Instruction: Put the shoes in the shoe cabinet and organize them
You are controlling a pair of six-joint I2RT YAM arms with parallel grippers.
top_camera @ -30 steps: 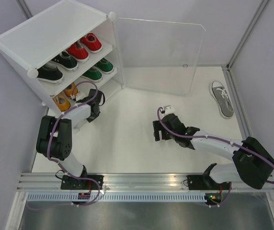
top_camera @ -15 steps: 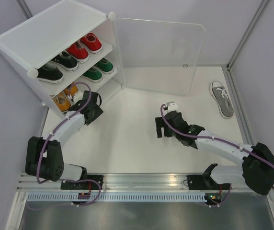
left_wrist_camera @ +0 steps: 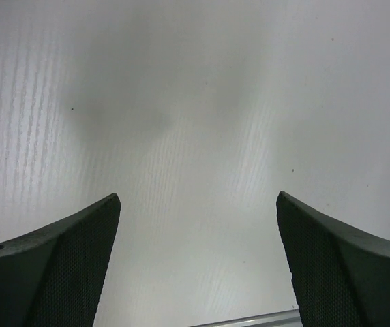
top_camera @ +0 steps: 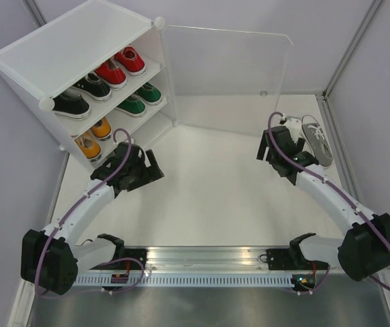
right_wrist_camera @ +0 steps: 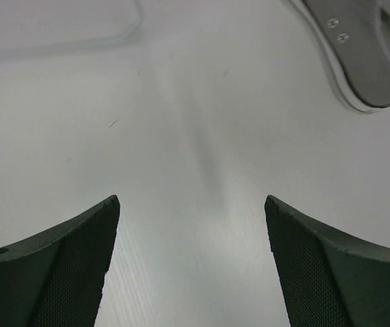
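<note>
The shoe cabinet [top_camera: 72, 44] stands at the back left with its clear door [top_camera: 229, 75] swung open. Inside it are red shoes [top_camera: 121, 66] and black shoes [top_camera: 82, 94] on the top shelf. Green shoes [top_camera: 140, 99] sit below them, and orange shoes [top_camera: 94, 137] lower left. One grey shoe [top_camera: 316, 140] [right_wrist_camera: 365, 48] lies on the floor at the right. My left gripper [top_camera: 152, 169] [left_wrist_camera: 198, 196] is open and empty over bare floor, in front of the cabinet. My right gripper [top_camera: 275, 142] [right_wrist_camera: 192, 199] is open and empty, just left of the grey shoe.
The door's rounded lower corner [right_wrist_camera: 79, 27] hangs close ahead and left of the right gripper. Grey walls and a metal frame post [top_camera: 348, 54] bound the white floor [top_camera: 202, 197]. The rail [top_camera: 208, 259] carrying both arm bases runs along the near edge.
My left gripper has opened and drawn back to the right, away from the orange shoes. The right arm has swung right and further back to the grey shoe.
</note>
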